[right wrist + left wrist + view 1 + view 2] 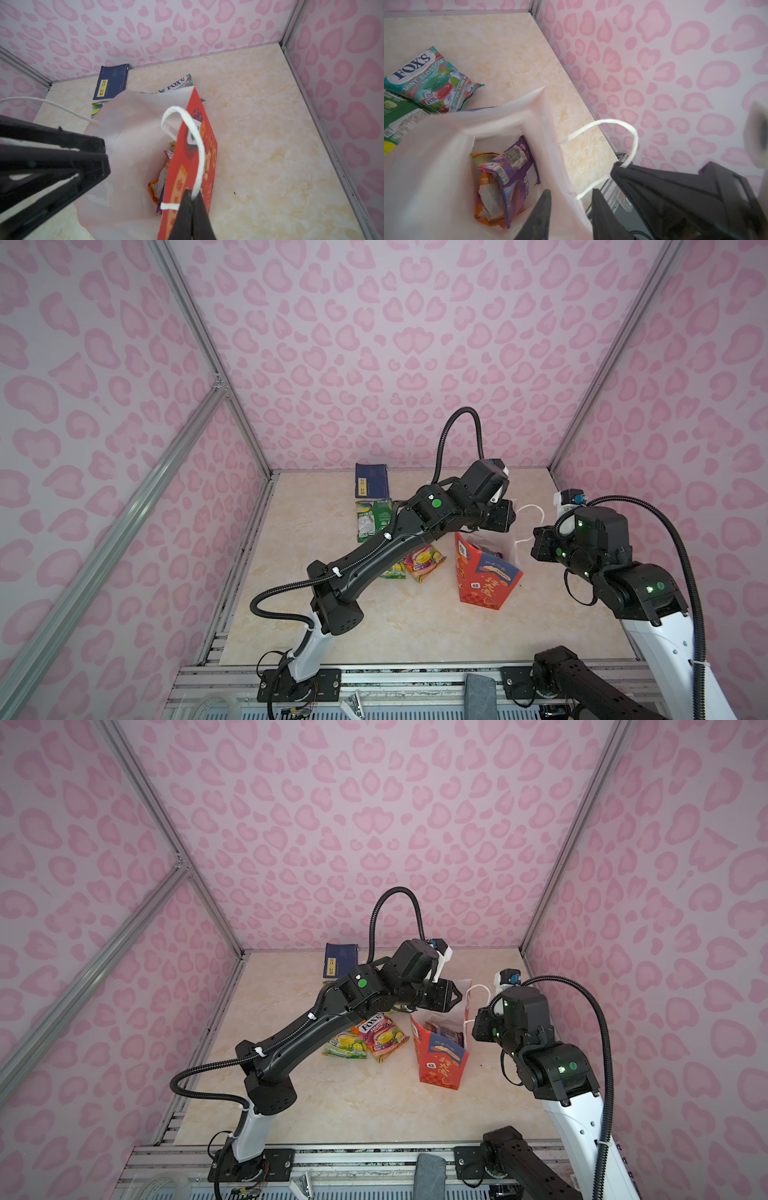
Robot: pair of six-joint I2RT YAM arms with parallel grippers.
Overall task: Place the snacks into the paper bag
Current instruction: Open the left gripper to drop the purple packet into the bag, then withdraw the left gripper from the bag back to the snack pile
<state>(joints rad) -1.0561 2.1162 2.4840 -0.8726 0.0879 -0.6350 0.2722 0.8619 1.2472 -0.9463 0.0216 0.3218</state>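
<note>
Snacks point(376, 1036) left of the paper bag point(441, 1067), more inside; booklet point(340, 965) behind them.

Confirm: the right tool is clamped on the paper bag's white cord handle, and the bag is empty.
Not empty: the left wrist view shows a purple packet and an orange packet inside the paper bag. The right tool is clamped on the white cord handle.

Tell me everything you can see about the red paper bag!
The paper bag stands on the table, mouth open. It is red-orange outside with a blue label and Chinese characters, white inside, with white cord handles. The right gripper pinches one handle. Purple and orange snacks lie inside.
</note>
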